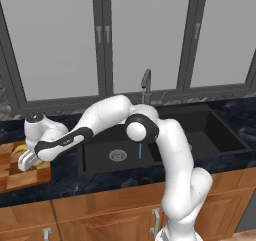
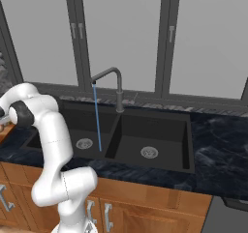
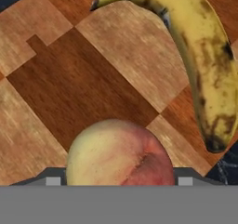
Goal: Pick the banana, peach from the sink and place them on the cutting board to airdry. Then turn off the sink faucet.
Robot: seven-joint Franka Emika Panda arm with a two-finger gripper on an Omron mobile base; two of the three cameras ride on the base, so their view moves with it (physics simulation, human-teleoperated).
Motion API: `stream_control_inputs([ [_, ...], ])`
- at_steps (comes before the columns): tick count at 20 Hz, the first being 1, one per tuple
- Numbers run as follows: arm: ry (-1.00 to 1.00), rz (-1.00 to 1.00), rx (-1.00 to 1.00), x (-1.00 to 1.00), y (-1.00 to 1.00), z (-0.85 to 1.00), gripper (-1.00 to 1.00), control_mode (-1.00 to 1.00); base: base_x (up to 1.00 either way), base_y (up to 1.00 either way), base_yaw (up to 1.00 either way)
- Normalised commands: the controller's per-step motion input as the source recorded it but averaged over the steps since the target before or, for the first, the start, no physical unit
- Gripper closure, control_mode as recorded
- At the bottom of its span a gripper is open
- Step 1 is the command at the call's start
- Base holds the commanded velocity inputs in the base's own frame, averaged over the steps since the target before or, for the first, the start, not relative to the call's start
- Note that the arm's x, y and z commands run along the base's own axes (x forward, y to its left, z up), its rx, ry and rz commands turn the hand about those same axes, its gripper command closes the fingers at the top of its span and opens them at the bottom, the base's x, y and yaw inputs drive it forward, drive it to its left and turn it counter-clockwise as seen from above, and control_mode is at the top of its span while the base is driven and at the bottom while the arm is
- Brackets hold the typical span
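Your hand [image 1: 26,161] hangs over the cutting board [image 3: 93,74] with its fingers spread around the peach [image 3: 120,153]. The banana [image 3: 200,56] lies just beside it on the board. The sink faucet [image 2: 111,84] runs water into the sink [image 2: 160,140].

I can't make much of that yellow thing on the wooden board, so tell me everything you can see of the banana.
The banana is curved and yellow, with brown freckles and dark tips at both ends. It lies flat on the checkered wooden cutting board, one dark end close to the board's edge by the dark counter. The peach sits near it on the board, apart from it. In the left base view a bit of it peeks out beside the arm.
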Motion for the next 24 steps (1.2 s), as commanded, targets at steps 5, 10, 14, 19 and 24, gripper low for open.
stream_control_inputs([
  [5, -0.03, 0.0, 0.0, 0.0, 0.0, 0.04, -1.0, -1.0, 0.0, 0.0, 0.0],
  [10, -0.03, 0.0, 0.0, -0.08, 0.0, 0.24, -1.0, -1.0, 0.0, 0.0, 0.0],
  [14, -0.03, 0.0, 0.01, -0.26, -0.04, 0.33, -1.0, -1.0, 0.0, 0.0, 0.0],
  [19, 0.0, -0.02, 0.05, -0.33, -0.25, 0.2, -1.0, -1.0, 0.0, 0.0, 0.0],
  [24, 0.01, 0.0, 0.1, -0.2, -0.41, 0.05, -1.0, -1.0, 0.0, 0.0, 0.0],
])
